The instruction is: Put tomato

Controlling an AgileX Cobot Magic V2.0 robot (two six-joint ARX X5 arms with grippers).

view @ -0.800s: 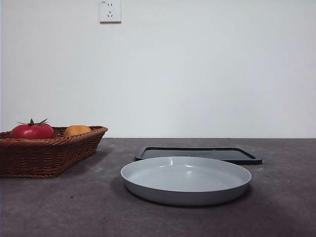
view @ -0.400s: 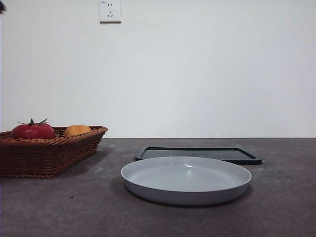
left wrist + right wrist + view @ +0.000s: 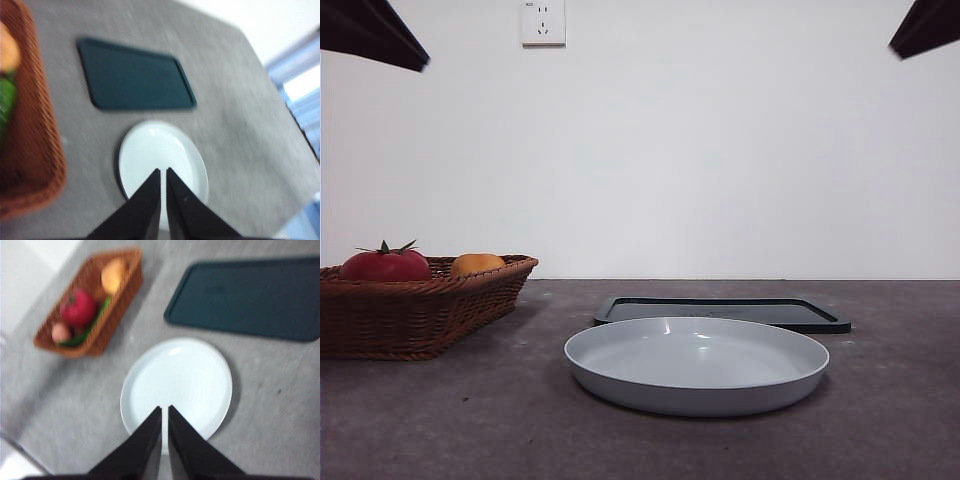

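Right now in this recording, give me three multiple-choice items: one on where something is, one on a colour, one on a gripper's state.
1. Where is the tomato?
A. on the plate
B. in the wicker basket
C. on the dark tray

2. What colour is the plate?
A. pale grey-white
B. red
C. brown

3. How do the left gripper jaws stand?
A. wide open
B. shut on the tomato
C. nearly together, holding nothing

Answers: B, it sits behind the basket's rim; A, the plate looks pale in all views; C, only a thin slit shows between the jaws.
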